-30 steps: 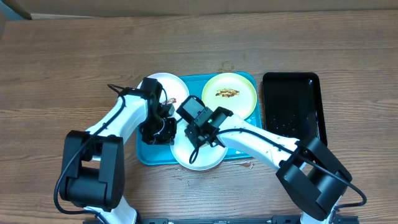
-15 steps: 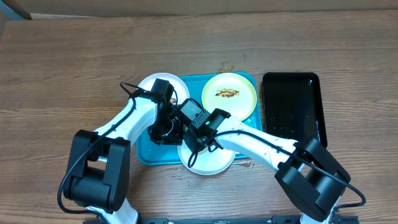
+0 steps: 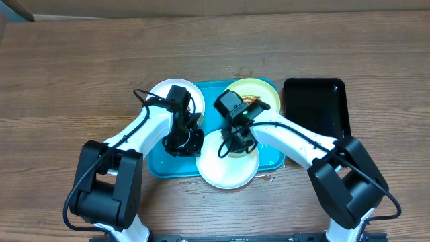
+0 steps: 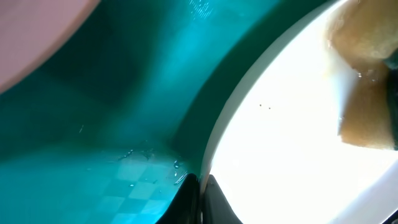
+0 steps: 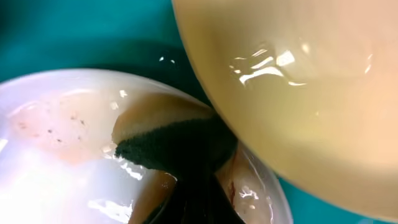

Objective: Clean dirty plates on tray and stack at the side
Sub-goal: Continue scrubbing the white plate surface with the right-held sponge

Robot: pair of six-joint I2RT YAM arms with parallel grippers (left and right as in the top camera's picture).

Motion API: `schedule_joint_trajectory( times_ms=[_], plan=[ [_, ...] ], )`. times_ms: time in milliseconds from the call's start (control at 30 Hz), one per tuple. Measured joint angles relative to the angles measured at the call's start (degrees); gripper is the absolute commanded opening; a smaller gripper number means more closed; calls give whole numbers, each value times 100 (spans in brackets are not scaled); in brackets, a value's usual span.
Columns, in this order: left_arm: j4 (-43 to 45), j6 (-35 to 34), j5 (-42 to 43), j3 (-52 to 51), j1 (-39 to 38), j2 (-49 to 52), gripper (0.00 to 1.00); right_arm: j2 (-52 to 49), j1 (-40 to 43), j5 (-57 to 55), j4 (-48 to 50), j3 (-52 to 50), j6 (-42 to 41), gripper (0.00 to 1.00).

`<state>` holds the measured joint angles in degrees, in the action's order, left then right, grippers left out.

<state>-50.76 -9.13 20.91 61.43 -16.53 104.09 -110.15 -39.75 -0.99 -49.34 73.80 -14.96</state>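
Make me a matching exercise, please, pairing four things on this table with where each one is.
Things:
1 black tray
2 yellow-green plate
3 front white plate
4 sponge

Places:
a over the blue tray's front edge
b in the right gripper
c on the table, outside the blue tray
d in the blue tray's far right corner

Pairs: 1-c, 2-d, 3-a, 4-b

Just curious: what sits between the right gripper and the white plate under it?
A tan-and-dark sponge, held by the right gripper against the white plate; the right wrist view shows it.
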Motion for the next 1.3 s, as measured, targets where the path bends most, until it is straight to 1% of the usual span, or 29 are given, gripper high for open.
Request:
schedule_joint_trajectory(
  times_ms=[167,500,633,800,933,1067,1200,1300],
  plan=[
    [-15,-103,13,0,0,0,4,4,11,267,-420,2,-2,4],
    [-63,-153,-140,0,2,0,4,4,35,1152,46,2,0,4],
    [-175,-173,-162,13,2,0,4,4,35,1250,42,46,-2,4],
    [-542,-258,-472,278,2,0,4,179,116,1110,-76,76,-116,4],
    [-748,-278,-717,560,2,0,4,612,490,968,-164,83,-197,4],
    [-798,-280,-942,721,2,-42,4,994,1051,907,-404,122,-223,4],
    [-863,-299,-1226,761,2,-236,4,1106,1606,859,-721,133,-232,4],
    [-883,-306,-1397,763,2,-396,4,1106,1937,992,-828,133,-52,4]
  ],
)
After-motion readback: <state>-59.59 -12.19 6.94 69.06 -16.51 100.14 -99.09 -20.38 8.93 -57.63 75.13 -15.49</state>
